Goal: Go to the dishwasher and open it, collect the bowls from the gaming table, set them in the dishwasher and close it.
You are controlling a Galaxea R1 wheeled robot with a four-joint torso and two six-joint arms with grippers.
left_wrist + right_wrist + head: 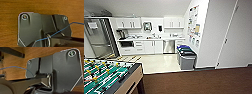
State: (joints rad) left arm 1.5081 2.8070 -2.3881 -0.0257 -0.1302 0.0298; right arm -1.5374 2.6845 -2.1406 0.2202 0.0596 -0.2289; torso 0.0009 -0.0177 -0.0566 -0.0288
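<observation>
Dishwasher (169, 46): in the head view it stands in the upper middle of the frame, a steel front set in the row of white cabinets (149, 47), under the counter (151, 38). Its door looks closed.
Head view, way to it: a pale floor (159, 62) lies before the kitchen, brown floor (196, 82) in the lower right. The path looks free.
Head view, obstacles: the foosball table (106, 75) fills the lower left; grey bins with dark lids (186, 57) stand right of the dishwasher, near it.
Step in hand: I judge it is the drive toward the dishwasher. It is good to pass right of the foosball table corner, keep away from the bins, and stop facing the door squarely with room for it to swing down.
Left wrist view: dark robot plate and a blue cable (62, 30) over brown wood (11, 25); fingers, I cannot tell.
Right wrist view: the same plate, a blue cable (16, 67); fingers, I cannot tell.
</observation>
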